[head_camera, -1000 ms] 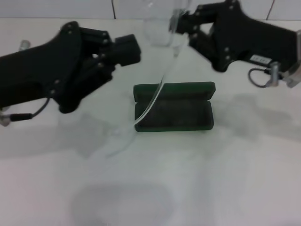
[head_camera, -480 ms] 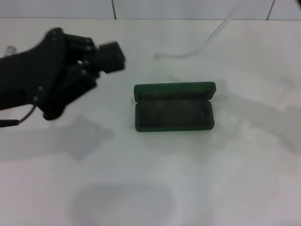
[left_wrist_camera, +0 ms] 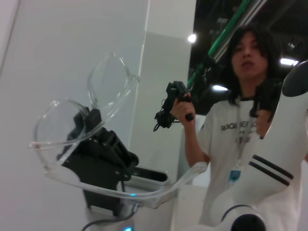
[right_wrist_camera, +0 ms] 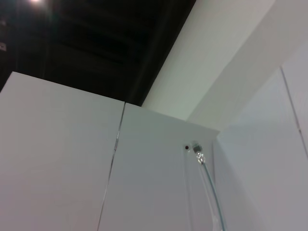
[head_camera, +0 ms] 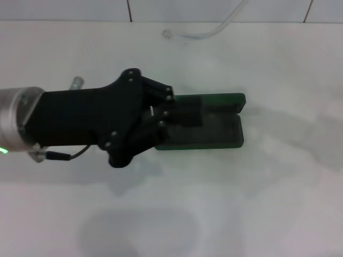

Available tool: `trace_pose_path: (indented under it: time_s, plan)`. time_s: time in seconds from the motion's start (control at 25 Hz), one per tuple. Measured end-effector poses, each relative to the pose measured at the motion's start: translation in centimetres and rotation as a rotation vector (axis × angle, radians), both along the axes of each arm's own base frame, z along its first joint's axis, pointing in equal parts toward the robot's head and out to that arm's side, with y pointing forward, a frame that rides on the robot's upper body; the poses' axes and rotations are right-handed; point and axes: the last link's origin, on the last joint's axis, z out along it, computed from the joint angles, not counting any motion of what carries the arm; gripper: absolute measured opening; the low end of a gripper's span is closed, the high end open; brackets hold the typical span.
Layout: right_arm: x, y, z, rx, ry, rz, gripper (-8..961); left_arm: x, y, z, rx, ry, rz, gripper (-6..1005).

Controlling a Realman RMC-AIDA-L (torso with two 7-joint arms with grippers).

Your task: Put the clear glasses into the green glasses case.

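Observation:
The green glasses case [head_camera: 222,131] lies open in the middle of the white table, lid hinged back toward the far side. My left gripper [head_camera: 187,112] reaches in from the left and hangs over the case's left half, hiding it, fingers together with nothing between them. The clear glasses [left_wrist_camera: 82,110] are held up in the air. In the left wrist view my right gripper [left_wrist_camera: 91,122] is shut on them from behind the lens. Only one thin clear arm of the glasses [head_camera: 203,35] dips into the top of the head view. Its tip [right_wrist_camera: 199,156] also shows in the right wrist view.
A white tiled wall [head_camera: 161,9] runs along the table's far edge. A person [left_wrist_camera: 240,120] with a hand controller stands beyond the robot in the left wrist view.
My left gripper has swung right and nearer, from the table's left to over the case's left half. The right arm with the glasses has risen out of the head view; only one clear arm still shows.

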Motion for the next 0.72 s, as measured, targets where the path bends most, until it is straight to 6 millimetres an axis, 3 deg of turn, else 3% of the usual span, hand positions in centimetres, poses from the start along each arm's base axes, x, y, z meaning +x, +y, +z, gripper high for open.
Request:
trace_pose_path:
  time_s: [0.4, 0.72]
  plan:
    - [-1.8, 0.3, -4.3, -0.130, -0.054, 0.041, 53, 1.4, 0.8, -0.5, -0.002, -0.059, -0.029, 44]
    - [-1.7, -0.2, -5.6, -0.175, -0.095, 0.040, 53, 1.3, 1.0, 0.2, 0.038, -0.092, -0.024, 44]
